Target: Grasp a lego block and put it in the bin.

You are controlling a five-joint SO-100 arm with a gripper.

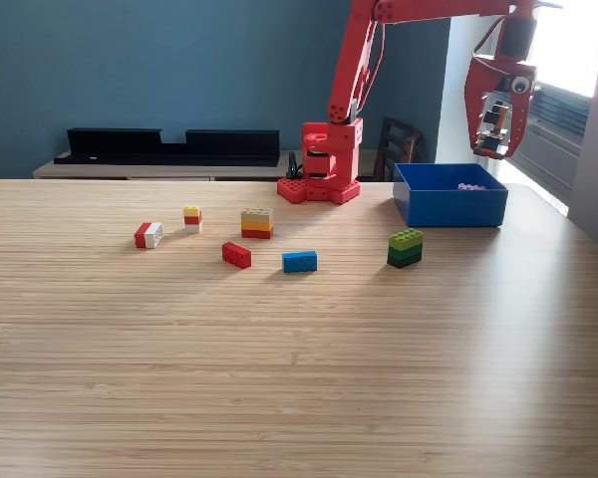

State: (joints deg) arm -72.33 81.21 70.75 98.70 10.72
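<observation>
Exterior view: square glossy blue plastic bin (449, 205), low walls, at 2 o'clock on the wood-grain table (279, 378). Red gripper (494, 139) hangs above it pinching a small striped block (494, 125). Studded bricks sit centre-left.

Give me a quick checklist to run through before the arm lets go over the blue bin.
1. Pincer holding a block: ok, a small stacked block sits between the jaws.
2. Pincer above the bin: ok as it appears; one view cannot confirm depth.
3. Bin upright and open-topped: ok.
4. Room inside the bin: ok, only a purple piece shows.
5. Nothing between pincer and bin: ok.
6. Blocks remaining on the table: not ok, six remain, including the green stack.
</observation>
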